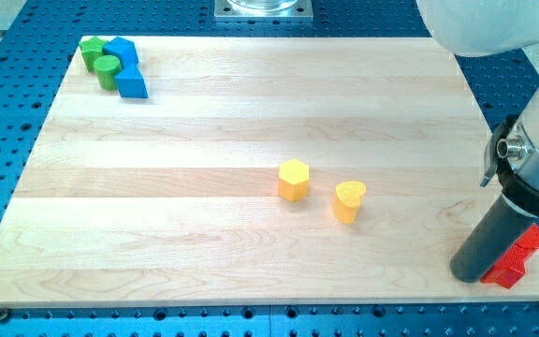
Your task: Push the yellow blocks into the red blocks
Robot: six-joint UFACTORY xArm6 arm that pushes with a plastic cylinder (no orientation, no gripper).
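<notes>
Bare board (251, 103) between yellows and red

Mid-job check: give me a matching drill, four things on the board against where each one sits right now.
Things:
1. yellow hexagonal block
2. yellow heart-shaped block
3. red block
4. green and blue cluster

Places:
A. view's top-left corner
B. view's bottom-right corner, against my tip
C. near the board's middle
D. just right of and slightly below the hexagonal one

Pairs: 1-C, 2-D, 3-B, 4-A
</notes>
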